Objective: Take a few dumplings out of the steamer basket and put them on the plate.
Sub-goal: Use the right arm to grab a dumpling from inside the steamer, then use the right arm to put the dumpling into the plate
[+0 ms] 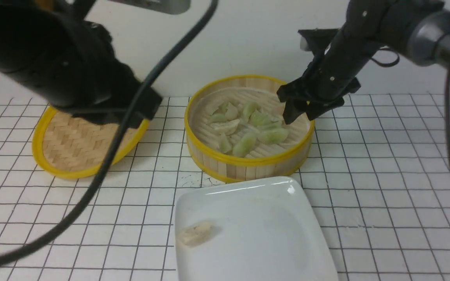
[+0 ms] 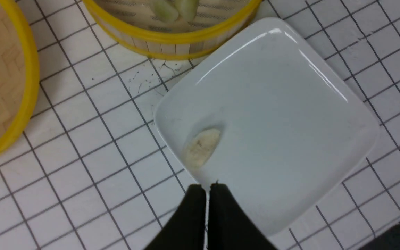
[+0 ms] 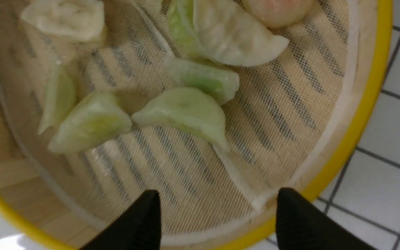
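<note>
At the left of the front view, a woven lid (image 1: 76, 144) lies flat on the tiled table (image 1: 385, 175), partly hidden behind the left arm (image 1: 53, 58). From the left wrist, the left claw (image 2: 206, 190) shows pressed together and empty, its tips high above the white plate (image 2: 273, 104). At lower centre, that plate holds one beige dumpling (image 1: 197, 233) near its left side. Just behind it stands the steamer basket (image 1: 248, 162), with green dumplings (image 1: 250, 128) on its floor. Right of centre, the right claw (image 1: 299, 115) hangs spread and empty over the basket's right rim.
</note>
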You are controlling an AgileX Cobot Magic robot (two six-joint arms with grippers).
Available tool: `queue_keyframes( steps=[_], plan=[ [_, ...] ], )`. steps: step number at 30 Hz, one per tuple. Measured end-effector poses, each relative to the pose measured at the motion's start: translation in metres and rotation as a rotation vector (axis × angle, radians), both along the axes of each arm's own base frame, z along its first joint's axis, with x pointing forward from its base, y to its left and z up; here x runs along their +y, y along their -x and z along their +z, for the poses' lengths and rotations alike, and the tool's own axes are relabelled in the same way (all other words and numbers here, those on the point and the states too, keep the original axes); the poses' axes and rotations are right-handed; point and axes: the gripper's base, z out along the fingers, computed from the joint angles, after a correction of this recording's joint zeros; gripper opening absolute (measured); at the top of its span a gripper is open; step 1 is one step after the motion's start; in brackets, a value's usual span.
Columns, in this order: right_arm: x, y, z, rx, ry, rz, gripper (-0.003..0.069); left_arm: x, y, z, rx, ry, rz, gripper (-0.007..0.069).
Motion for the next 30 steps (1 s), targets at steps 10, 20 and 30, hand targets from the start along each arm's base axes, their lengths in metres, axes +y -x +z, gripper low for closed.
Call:
queue_keyframes(
  steps=[10, 20, 30],
  plan=[
    [0.038, -0.016, -0.05, 0.017, 0.034, 0.084, 0.0486, 0.024, 0.046, -0.022, 0.013, 0.01, 0.024, -0.0006],
    [0.036, -0.018, -0.027, -0.038, 0.053, 0.033, 0.017, 0.024, 0.046, -0.029, 0.015, 0.021, 0.04, -0.0006],
    [0.018, 0.085, 0.092, -0.084, -0.041, 0.077, 0.0167, 0.024, 0.046, -0.029, 0.013, 0.024, 0.04, -0.0006]
  ],
)
